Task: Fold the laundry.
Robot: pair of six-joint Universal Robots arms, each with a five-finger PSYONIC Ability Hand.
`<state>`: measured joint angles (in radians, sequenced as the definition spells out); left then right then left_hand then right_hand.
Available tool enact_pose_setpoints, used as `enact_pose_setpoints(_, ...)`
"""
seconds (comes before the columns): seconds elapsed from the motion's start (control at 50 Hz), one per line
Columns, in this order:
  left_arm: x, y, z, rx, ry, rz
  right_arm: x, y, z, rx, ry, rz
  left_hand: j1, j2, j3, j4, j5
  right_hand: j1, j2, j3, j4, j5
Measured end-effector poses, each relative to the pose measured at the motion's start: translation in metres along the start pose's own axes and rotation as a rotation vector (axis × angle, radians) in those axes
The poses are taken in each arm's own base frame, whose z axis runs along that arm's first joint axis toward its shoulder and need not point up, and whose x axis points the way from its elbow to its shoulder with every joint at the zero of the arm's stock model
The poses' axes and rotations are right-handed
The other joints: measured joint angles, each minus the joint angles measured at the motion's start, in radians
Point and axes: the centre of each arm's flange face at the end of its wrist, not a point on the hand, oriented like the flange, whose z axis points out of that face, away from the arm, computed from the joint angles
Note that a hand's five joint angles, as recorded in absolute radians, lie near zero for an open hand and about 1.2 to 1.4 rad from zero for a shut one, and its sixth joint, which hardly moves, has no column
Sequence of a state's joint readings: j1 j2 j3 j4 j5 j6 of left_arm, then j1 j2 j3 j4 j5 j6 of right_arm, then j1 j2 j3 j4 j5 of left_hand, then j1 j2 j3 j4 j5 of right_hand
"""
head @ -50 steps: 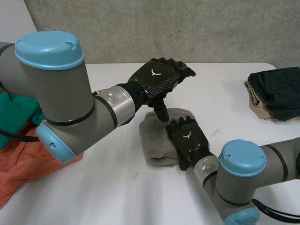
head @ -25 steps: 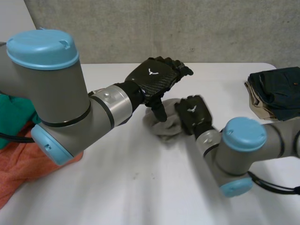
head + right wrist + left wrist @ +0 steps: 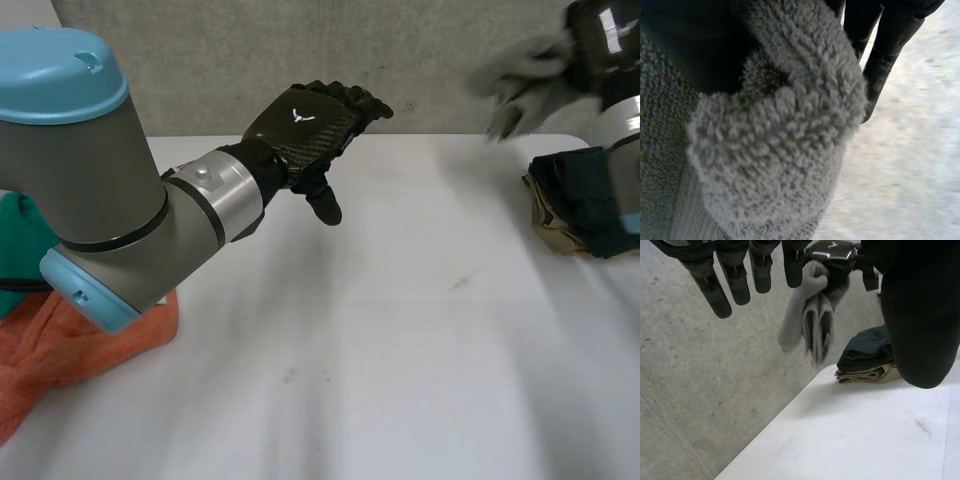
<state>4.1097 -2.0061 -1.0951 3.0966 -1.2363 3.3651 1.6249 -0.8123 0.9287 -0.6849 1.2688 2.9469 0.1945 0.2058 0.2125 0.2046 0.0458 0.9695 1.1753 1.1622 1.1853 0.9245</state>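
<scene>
1 grey towel [image 3: 520,72] clutched aloft in the right hand [image 3: 603,38]; left hand [image 3: 303,125] hovers spread and relaxed.

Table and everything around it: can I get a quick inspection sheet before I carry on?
Surface: white table, faint marks.
Job's things: grey towel held in the air; folded stack at the table's right edge.
Clutter: orange cloth and green cloth heaped at the left.
Hands: right hand shut on the towel; left hand open above the table.
Cables: a black one at the far left, by the left arm.
Surroundings: concrete wall.
</scene>
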Motion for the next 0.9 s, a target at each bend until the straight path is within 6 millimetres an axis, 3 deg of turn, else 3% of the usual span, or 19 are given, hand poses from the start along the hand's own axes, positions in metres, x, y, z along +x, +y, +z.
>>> enact_pose_setpoints(0.06,0.001,0.0,0.0,0.001,0.001,0.001,0.039,0.014,0.009,0.05,0.056,0.002,0.0,0.0,0.0,0.0,0.0,0.0,0.0,0.006,0.0,0.013)
enact_pose_setpoints(0.1,0.001,0.0,0.0,-0.001,0.0,0.001,0.055,0.024,0.009,0.062,0.068,0.001,0.0,0.0,0.0,0.0,0.0,0.0,0.0,0.006,0.0,0.013)
enact_pose_setpoints(0.12,0.002,0.0,-0.001,-0.003,-0.001,0.0,0.072,0.041,0.005,0.067,0.076,-0.002,0.0,0.0,0.0,0.0,0.0,0.0,0.0,0.01,0.0,0.016)
enact_pose_setpoints(0.22,0.003,0.002,-0.001,-0.012,-0.007,-0.001,0.109,0.092,-0.015,0.049,0.067,-0.017,0.0,0.0,0.0,0.0,0.0,0.0,0.0,0.01,0.0,0.016)
enact_pose_setpoints(0.28,0.005,0.005,-0.002,-0.023,-0.011,-0.001,0.132,0.144,-0.048,-0.01,0.04,-0.029,0.0,0.0,0.0,0.0,0.0,0.0,0.0,0.01,0.0,0.016)
enact_pose_setpoints(0.36,0.006,0.007,-0.002,-0.031,-0.014,-0.001,0.142,0.185,-0.082,-0.087,0.008,-0.019,0.0,0.0,0.0,0.0,0.0,0.0,0.0,0.01,0.0,0.016)
enact_pose_setpoints(0.38,0.006,0.008,-0.002,-0.035,-0.016,-0.001,0.144,0.204,-0.101,-0.131,-0.014,-0.005,0.0,0.0,0.0,0.0,0.0,0.0,0.0,0.01,0.0,0.016)
enact_pose_setpoints(0.48,0.008,0.01,-0.002,-0.04,-0.015,-0.001,0.149,0.229,-0.137,-0.208,-0.059,0.021,0.0,0.0,0.0,0.0,0.0,0.0,0.0,0.014,0.001,0.047)
enact_pose_setpoints(0.56,0.009,0.01,-0.002,-0.039,-0.013,0.0,0.155,0.23,-0.148,-0.229,-0.078,0.024,0.0,0.0,0.0,0.0,0.0,-0.004,-0.009,0.003,-0.009,0.046)
enact_pose_setpoints(0.58,0.01,0.009,-0.002,-0.038,-0.011,0.0,0.158,0.227,-0.149,-0.232,-0.081,0.022,0.0,0.0,0.0,0.0,0.0,-0.053,-0.138,-0.107,-0.123,-0.051)
enact_pose_setpoints(0.62,0.012,0.008,-0.002,-0.035,-0.006,0.001,0.165,0.217,-0.147,-0.229,-0.077,0.015,0.0,0.0,0.0,0.0,0.0,-0.47,-0.556,-0.533,-0.554,-0.458)
enact_pose_setpoints(0.68,0.014,0.007,-0.003,-0.031,-0.001,0.003,0.173,0.201,-0.142,-0.233,-0.055,0.012,0.0,0.0,0.0,0.0,0.0,-0.74,-0.922,-0.9,-0.92,-0.804)
enact_pose_setpoints(0.9,0.016,-0.001,-0.005,-0.014,0.003,0.007,0.214,0.121,-0.136,-0.403,0.122,0.057,0.0,0.0,0.0,0.0,0.0,-0.755,-0.954,-0.951,-0.948,-0.858)
